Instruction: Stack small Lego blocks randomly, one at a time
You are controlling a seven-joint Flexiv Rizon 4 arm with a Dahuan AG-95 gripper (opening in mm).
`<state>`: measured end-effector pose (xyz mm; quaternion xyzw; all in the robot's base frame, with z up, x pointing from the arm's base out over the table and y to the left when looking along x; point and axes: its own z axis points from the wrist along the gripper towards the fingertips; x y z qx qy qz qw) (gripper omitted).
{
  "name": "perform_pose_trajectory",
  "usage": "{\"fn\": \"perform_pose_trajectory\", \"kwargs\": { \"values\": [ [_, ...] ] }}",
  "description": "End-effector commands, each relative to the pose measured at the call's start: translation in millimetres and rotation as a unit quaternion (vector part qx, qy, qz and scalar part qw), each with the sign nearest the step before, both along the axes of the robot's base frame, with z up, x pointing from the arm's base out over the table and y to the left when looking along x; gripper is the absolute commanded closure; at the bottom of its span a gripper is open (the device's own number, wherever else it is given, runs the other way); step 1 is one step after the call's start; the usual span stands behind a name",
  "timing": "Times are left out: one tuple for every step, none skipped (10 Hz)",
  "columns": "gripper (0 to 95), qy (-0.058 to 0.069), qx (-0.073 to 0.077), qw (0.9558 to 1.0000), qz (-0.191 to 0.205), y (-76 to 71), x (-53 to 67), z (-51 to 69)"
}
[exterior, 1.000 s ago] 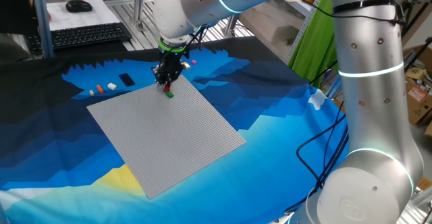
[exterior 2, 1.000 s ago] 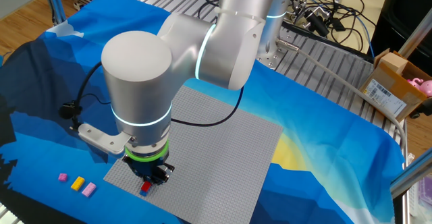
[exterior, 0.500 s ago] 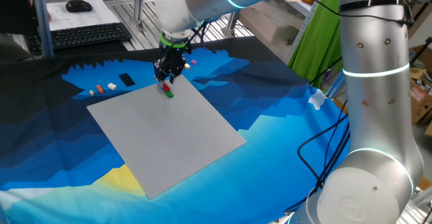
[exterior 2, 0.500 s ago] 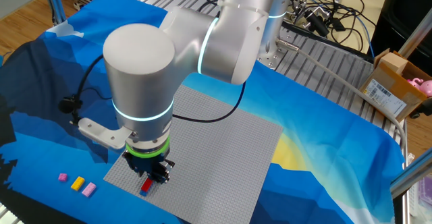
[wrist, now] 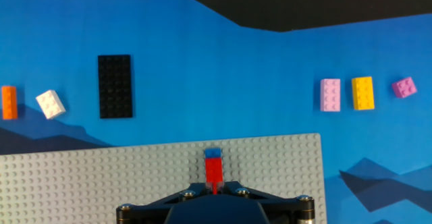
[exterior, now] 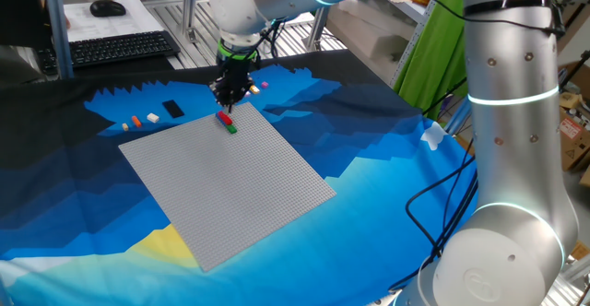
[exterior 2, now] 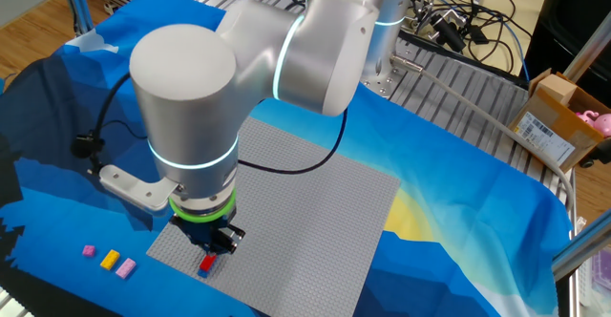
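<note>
The gripper [exterior: 228,100] hung just above a small stack [exterior: 226,122] of red, blue and green blocks near the far edge of the grey baseplate [exterior: 240,182], its jaws drawn together and holding nothing. That placement looked finished. The next move would call for reaching a loose block on the blue cloth [wrist: 270,69], perhaps the pink block [wrist: 331,94] or yellow block [wrist: 362,93], with jaws reopened.

The arm [exterior 2: 286,59] is made of thick silver-grey rounded segments with glowing pale rings at the joints. A green band tops the black end effector [exterior 2: 219,243]; a black cable [exterior 2: 286,169] loops beside it.
</note>
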<state>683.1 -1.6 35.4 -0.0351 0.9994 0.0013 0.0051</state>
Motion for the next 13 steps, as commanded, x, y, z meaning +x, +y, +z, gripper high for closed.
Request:
{"fn": "perform_pose_trajectory", "kwargs": {
  "values": [
    [95.0, -0.007, -0.001, 1.0, 0.001, 0.4, 1.0, -9.1],
    [95.0, -0.011, -0.001, 0.9999, 0.001, 0.7, 1.4, -14.9],
    [95.0, -0.009, -0.001, 1.0, 0.001, 0.8, 1.3, -14.1],
    [95.0, -0.009, -0.002, 1.0, 0.001, 0.9, 1.1, -11.6],
    [95.0, -0.01, -0.002, 0.9999, 0.002, 1.2, 0.7, -10.9],
    [95.0, -0.01, -0.002, 0.9999, 0.001, 1.3, 0.4, -8.7],
    [95.0, -0.01, -0.002, 0.9999, 0.001, 1.2, 0.2, -6.2],
    [95.0, -0.009, -0.003, 1.0, 0.0, 1.0, -0.1, -3.6],
    [95.0, -0.006, -0.002, 1.0, -0.003, 0.7, -0.5, -0.1],
    [95.0, -0.002, -0.002, 1.0, -0.004, 0.0, -1.1, 5.1],
    [95.0, -0.004, -0.003, 1.0, -0.006, -0.7, -2.1, 9.6],
    [95.0, -0.008, 0.0, 0.9999, -0.014, -0.8, -2.4, 11.5],
    [95.0, -0.009, 0.001, 0.9998, -0.02, -1.2, -2.7, 13.5]
  ]
}}
